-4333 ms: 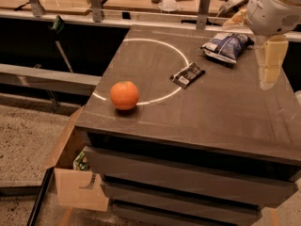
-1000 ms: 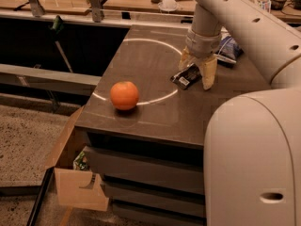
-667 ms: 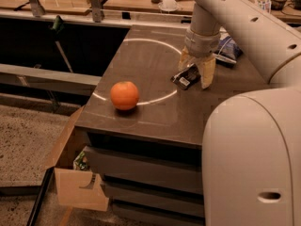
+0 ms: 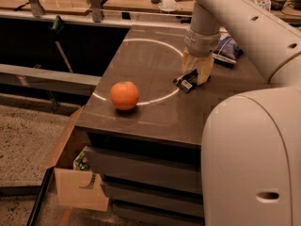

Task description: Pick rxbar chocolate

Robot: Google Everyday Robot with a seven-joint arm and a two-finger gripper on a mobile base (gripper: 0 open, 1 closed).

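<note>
The rxbar chocolate [image 4: 185, 82], a small flat black wrapper with a white label patch, lies on the brown table [image 4: 155, 112] on the white circle line. My gripper [image 4: 196, 69] is down at the bar's far right end, open, with its yellowish fingers [image 4: 205, 68] on either side of that end. The arm comes in from the upper right and its white body fills the right foreground.
An orange [image 4: 124, 95] sits near the table's front left edge. A blue-and-white chip bag [image 4: 229, 47] lies behind the arm at the back right. A cardboard box [image 4: 77, 182] stands on the floor at the lower left. A cluttered wooden bench lies beyond the table.
The gripper swung in from the table's right side 4.3 s ago to sit over the bar. Over the last second it has barely moved, and the bar has shifted slightly toward the front.
</note>
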